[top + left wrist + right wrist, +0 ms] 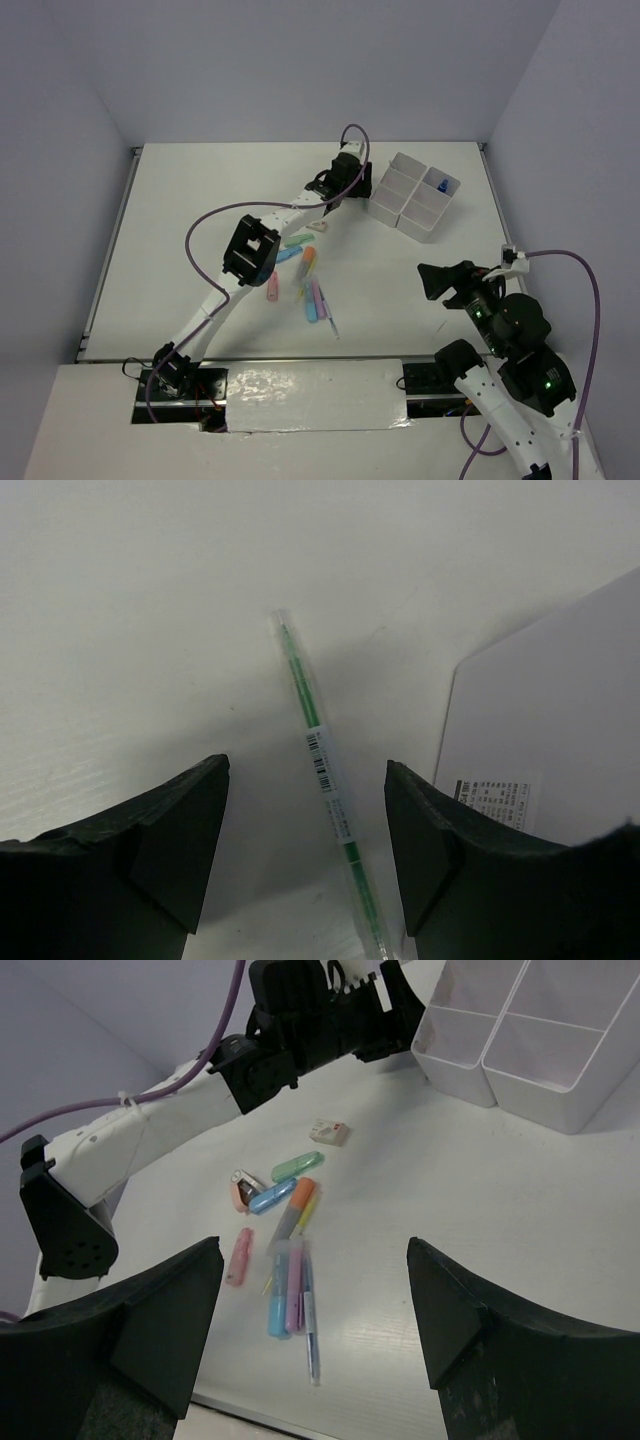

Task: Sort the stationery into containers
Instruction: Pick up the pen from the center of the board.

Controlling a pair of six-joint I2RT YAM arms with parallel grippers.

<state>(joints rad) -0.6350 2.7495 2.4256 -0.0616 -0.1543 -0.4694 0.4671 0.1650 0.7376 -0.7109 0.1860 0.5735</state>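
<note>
left wrist view: left claw [305, 768] open, jaws astride a thin green pen [318, 742] lying flat on the table [150, 600], just beside the tray [520, 700]. risk: the slim pen may roll from the closing jaws, or a jaw may nudge the tray wall. right claw [313, 1247] open, empty.

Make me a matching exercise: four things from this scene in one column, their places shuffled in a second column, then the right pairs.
Things
1. green pen
2. blue item
3. pink marker
4. eraser

Places
a. inside a compartment of the tray
b. lying between the fingers of the open left gripper
c. between the pile of markers and the tray
d. left of the pile, lying apart from it

Pairs: 1-b, 2-a, 3-d, 4-c
</note>
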